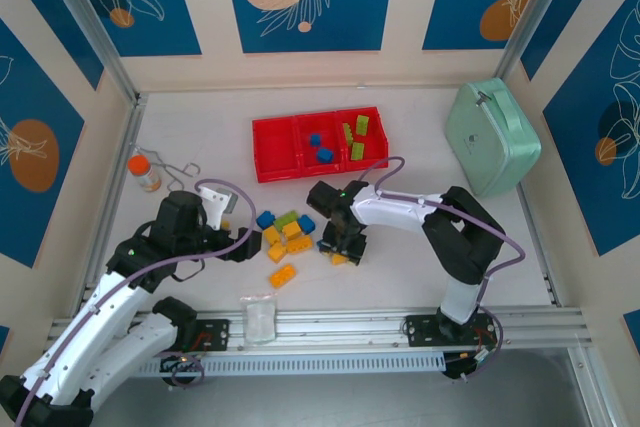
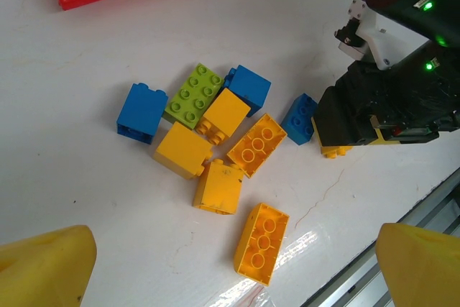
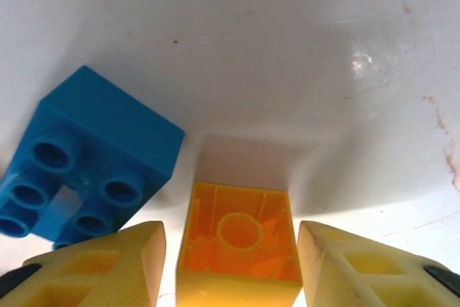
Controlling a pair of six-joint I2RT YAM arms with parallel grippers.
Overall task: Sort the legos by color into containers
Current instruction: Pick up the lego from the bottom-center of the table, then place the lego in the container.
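Observation:
The containers, a red tray [image 1: 275, 152] of three joined bins, stand at the back; blue legos [image 1: 320, 147] lie in the middle bin and green ones [image 1: 358, 137] in the right. A loose pile of yellow, blue and green legos [image 1: 285, 237] lies on the table in front. My right gripper [image 3: 231, 264] points down over an upturned yellow brick [image 3: 241, 239], its fingers [image 3: 115, 264] on either side with a narrow gap each way. A blue brick [image 3: 93, 156] lies just left of it. My left gripper [image 2: 233, 271] hovers open just left of the pile, tilted toward it.
An orange-capped bottle [image 1: 144, 172] and a wire hook [image 1: 185, 172] sit at the left. A mint-green case [image 1: 490, 137] stands at the back right. A clear plastic bag [image 1: 259, 317] lies by the metal rail [image 1: 400, 327] at the near edge.

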